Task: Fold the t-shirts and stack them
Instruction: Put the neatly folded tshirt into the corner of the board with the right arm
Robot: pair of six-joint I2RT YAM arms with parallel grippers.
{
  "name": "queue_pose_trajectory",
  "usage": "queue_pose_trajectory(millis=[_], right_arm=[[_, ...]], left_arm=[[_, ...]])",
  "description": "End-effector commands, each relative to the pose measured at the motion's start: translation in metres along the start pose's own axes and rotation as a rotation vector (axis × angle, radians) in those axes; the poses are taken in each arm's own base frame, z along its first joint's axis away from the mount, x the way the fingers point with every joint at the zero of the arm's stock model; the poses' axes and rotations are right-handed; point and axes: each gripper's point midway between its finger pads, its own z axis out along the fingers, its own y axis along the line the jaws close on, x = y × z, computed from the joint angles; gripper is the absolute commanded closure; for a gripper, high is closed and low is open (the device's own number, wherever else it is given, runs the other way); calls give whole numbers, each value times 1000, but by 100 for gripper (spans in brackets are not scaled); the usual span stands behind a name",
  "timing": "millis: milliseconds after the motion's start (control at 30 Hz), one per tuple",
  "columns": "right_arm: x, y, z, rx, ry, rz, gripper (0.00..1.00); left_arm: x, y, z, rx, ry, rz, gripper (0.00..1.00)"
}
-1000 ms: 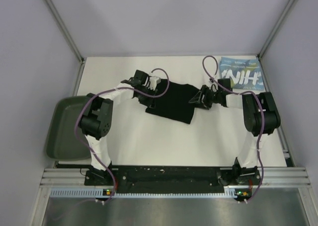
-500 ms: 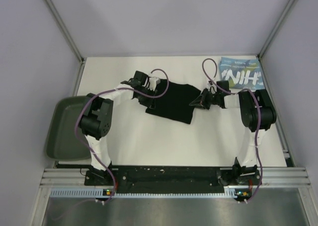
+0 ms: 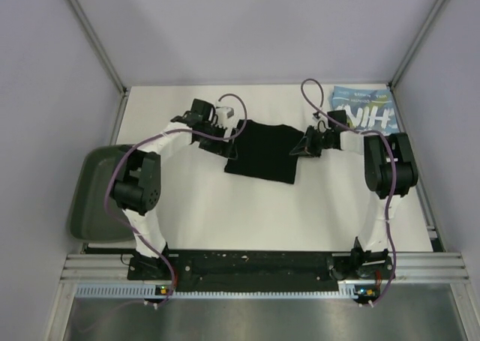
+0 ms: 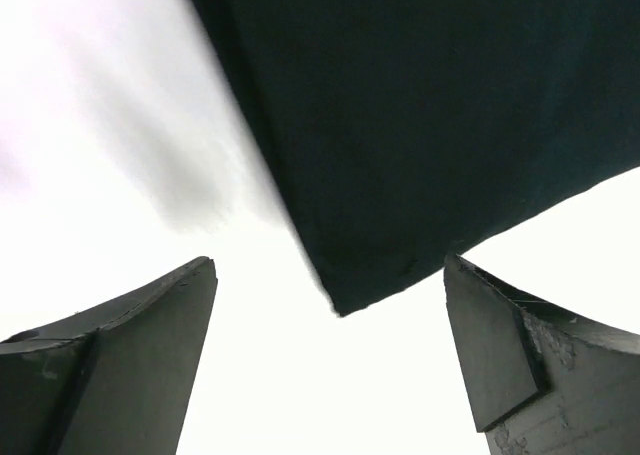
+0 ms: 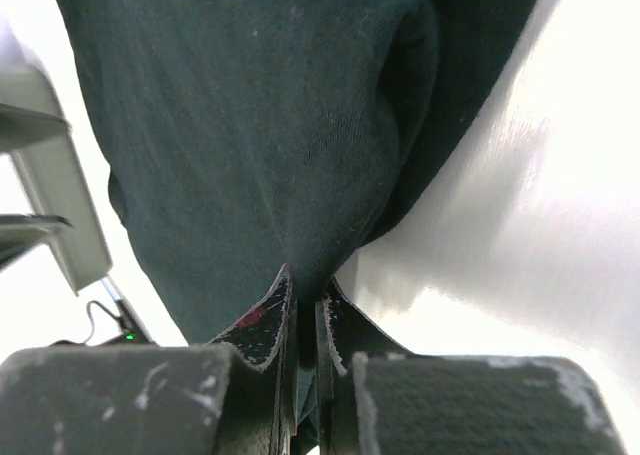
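Shirts lie on the far half of the white worktop (image 3: pixel 225 213). The black t-shirt (image 3: pixel 262 154) sits in the middle as a rough rectangle, between the two arms. The light blue t-shirt (image 3: pixel 367 109) with white block letters lies folded in the far right corner, well apart from the black one. The right arm crosses over its near left corner.

The left tool (image 3: pixel 227 141) is at the black t-shirt's left edge. In the left wrist view its jaws are spread wide. The two fingers (image 4: pixel 130 365) stand far apart at the bottom of the view, with bare worktop between them. A corner of the black t-shirt (image 4: pixel 420 125) points down toward the gap, but neither finger touches it, so this tool holds nothing.

The right tool (image 3: pixel 300 148) is at the shirt's right edge. In the right wrist view it (image 5: pixel 305 320) is nearly closed, with a bunched fold of the black t-shirt (image 5: pixel 270 145) pinched between the fingertips. The cloth spreads away from the grip in soft creases, with bright worktop showing beside it on the right.

A dark green tray (image 3: pixel 90 198) sits off the worktop's left edge, beside the left arm and well apart from both shirts.
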Motion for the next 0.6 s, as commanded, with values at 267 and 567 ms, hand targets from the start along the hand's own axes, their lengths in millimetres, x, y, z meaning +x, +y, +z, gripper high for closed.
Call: queue_pose_trajectory(millis=[267,567], right_arm=[[-53,-14,-58,345,63,-358,100],[-109,-20,-110,625,40,-638,100]], left_arm=[[-57,31,-60,-112,-180,59,1],[-60,38,-65,-154,-182,93,1]])
